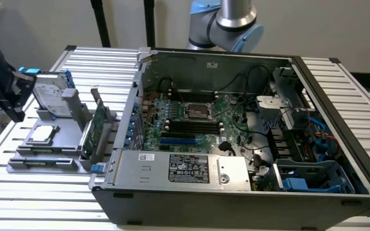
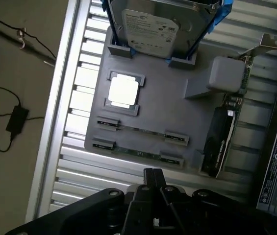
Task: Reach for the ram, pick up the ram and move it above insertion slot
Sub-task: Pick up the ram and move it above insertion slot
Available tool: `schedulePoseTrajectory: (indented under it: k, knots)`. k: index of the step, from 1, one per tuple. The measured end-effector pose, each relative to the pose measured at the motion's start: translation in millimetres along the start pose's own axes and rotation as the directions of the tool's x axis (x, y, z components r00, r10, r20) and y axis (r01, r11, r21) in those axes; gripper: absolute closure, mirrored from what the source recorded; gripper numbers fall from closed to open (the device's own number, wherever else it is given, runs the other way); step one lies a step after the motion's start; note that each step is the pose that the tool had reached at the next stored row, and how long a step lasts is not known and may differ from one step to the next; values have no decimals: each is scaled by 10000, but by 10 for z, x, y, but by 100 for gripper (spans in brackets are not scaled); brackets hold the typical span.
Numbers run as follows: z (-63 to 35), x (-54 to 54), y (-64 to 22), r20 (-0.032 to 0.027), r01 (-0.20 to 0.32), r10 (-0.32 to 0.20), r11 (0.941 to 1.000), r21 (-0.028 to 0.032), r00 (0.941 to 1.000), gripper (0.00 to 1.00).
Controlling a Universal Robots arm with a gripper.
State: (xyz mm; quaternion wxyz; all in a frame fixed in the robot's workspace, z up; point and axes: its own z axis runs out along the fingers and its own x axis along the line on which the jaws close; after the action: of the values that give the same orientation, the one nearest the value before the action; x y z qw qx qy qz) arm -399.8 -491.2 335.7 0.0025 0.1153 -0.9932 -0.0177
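Note:
Two ram sticks stand on edge in the clips of a grey holder (image 2: pixel 177 105). One thin green ram (image 2: pixel 140 130) lies nearer the processor chip, the other ram (image 2: pixel 137 152) nearer my gripper. My gripper (image 2: pixel 153 172) hovers above the holder's edge, close to the second stick but apart from it, its fingers pressed together and holding nothing. In the exterior view the black gripper (image 1: pixel 15 102) hangs at the exterior view's left, above the holder (image 1: pixel 44 166). The black memory slots (image 1: pixel 194 126) sit on the motherboard inside the open computer case (image 1: pixel 236 197).
On the holder also rest a silver hard drive (image 2: pixel 153 27) in blue rails, a square processor chip (image 2: pixel 123 90) and a wider green card with a metal bracket (image 2: pixel 221 142). The slatted metal table (image 1: pixel 37 197) carries everything. Cables lie on the floor (image 2: pixel 15 120).

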Motion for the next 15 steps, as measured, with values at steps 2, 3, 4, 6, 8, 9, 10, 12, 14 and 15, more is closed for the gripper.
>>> schedulePoseTrajectory:
  k: [2,3,4,6,8,9,10,12,14,15]
  knots:
    - [0,0,0,-12,359,-359,9994,0,9994,89]
    - [0,0,0,-19,538,-538,9986,0,9986,89]
    - [1,0,0,-24,718,-718,9974,0,9974,89]
    - [0,0,0,-38,1076,-1076,9942,-1,9942,89]
    - [0,0,0,-52,1448,-1448,9895,-2,9894,89]
    - [1,0,0,-57,1627,-1627,9867,-3,9867,89]
    - [0,0,0,-64,1802,-1802,9836,-4,9836,89]
    - [1,0,0,-77,2167,-2167,9762,-7,9762,89]
    - [1,0,0,-89,2522,-2522,9677,-9,9676,89]
    - [1,0,0,-95,2689,-2689,9632,-11,9631,89]
